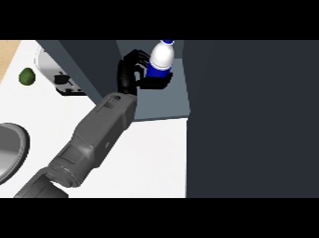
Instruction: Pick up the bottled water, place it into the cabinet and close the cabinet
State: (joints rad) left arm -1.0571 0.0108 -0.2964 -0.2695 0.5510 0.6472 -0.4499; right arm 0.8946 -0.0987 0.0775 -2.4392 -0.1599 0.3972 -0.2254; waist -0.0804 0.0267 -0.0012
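- The white plastic water bottle point(162, 55), blue-capped with a blue label, is upright inside the open grey cabinet point(163, 105), far centre.
- The black left hand point(134, 70) grasps its labelled lower part, fingers curled around it.

left forearm point(96, 135) outstretched, left hand point(129, 73) with fingers point(136, 59) curled in grasp

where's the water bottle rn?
Head view, top centre: the water bottle is upright in the left hand, inside the open cabinet, right of the toaster.
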